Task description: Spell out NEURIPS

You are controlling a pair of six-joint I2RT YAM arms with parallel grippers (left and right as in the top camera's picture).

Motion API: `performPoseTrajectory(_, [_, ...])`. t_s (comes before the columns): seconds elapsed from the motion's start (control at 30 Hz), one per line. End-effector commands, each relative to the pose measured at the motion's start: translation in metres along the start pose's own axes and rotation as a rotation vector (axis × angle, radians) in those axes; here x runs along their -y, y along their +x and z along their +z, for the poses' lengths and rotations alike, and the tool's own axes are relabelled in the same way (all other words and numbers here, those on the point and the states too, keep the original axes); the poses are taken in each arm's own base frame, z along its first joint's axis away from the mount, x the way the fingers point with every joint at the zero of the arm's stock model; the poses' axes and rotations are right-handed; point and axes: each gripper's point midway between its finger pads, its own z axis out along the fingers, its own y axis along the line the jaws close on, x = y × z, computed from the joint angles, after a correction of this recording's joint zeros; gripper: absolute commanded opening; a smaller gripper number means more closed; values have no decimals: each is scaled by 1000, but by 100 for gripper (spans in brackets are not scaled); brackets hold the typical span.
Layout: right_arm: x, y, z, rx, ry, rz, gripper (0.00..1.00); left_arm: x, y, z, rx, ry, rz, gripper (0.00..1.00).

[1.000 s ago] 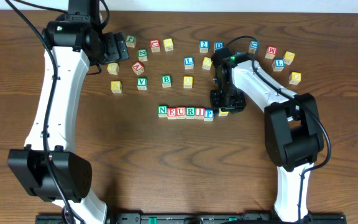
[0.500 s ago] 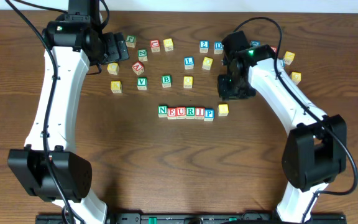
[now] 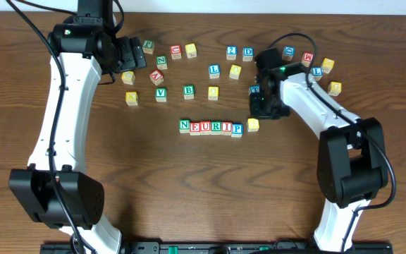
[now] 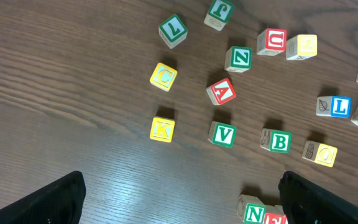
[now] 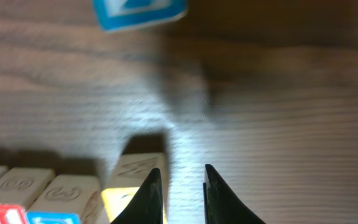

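Yellow block [image 3: 253,124], multicoloured letter row [image 3: 211,127], brown table [image 3: 154,183].

Blk row [image 3: 210,127] reads NEURIP — yellow blk [image 3: 253,125] just past P.

Matt wood-grain table [image 3: 189,183], painted wooden blocks [image 3: 210,127]

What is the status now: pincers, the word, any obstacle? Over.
Left pincer open, empty. Right pincer narrowly open, empty. Row reads NEURIP; yellow block beside P, small gap, letter unreadable. No obstacle seen.
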Motion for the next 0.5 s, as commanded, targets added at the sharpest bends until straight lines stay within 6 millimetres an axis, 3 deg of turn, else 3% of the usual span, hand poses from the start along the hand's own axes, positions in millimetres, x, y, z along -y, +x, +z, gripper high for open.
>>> performPoseTrajectory(0.0, [15, -8, 2, 16, 12, 40, 18, -3, -3, 0, 8, -13, 12, 98])
performPoseTrajectory(0.27, [-5, -6, 19, -5, -41, 15, 16, -3, -3, 0, 7, -13, 12, 98])
performPoseTrajectory(0.47, [-8, -5, 22, -9, -41, 6, 17, -3, -3, 0, 7, -13, 12, 98])
